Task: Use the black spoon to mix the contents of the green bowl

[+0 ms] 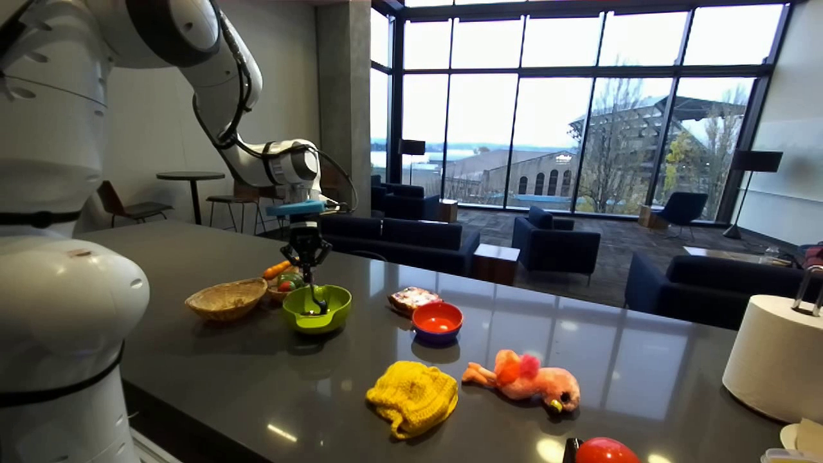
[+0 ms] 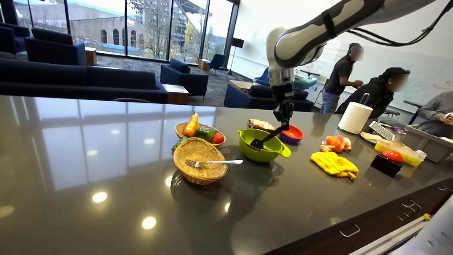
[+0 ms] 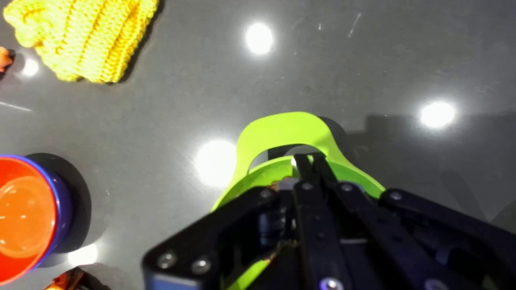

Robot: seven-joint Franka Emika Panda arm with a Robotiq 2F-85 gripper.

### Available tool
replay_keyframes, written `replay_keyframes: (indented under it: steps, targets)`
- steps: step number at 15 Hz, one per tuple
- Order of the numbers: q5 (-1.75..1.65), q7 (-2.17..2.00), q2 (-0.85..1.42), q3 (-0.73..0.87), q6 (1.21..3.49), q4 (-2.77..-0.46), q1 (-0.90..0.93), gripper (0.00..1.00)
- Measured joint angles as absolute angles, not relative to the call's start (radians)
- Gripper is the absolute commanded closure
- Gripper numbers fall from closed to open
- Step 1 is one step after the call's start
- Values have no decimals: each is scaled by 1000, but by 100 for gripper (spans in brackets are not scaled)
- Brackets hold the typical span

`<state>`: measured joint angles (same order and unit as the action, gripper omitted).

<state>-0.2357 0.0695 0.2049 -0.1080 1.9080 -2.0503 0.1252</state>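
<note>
The green bowl (image 1: 307, 323) stands on the dark counter and shows in both exterior views and, with its handle loop, in the wrist view. My gripper (image 2: 285, 122) is above it, pointing down, with its jaws closed on the handle of the black spoon (image 2: 257, 143). The spoon slants down into the bowl, its head low inside, near the bottom. In the wrist view the closed gripper (image 3: 313, 159) covers much of the bowl (image 3: 284, 131) and hides most of the spoon. Only small brownish bits of the contents show beside the fingers.
Beside the bowl are a wicker basket (image 2: 189, 173) with a fork (image 2: 223, 162) across it and a basket of vegetables (image 2: 219, 144). Opposite stand a red bowl (image 1: 438, 318) and a bread-like piece (image 1: 411, 299). A yellow cloth (image 1: 411, 395) and pink plush bird (image 1: 533, 382) lie farther off.
</note>
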Motion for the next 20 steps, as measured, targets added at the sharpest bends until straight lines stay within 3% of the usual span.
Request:
replay_keyframes:
  steps: [20]
  targets:
    - [-249,72,206,-130,1896,-2047,149,99]
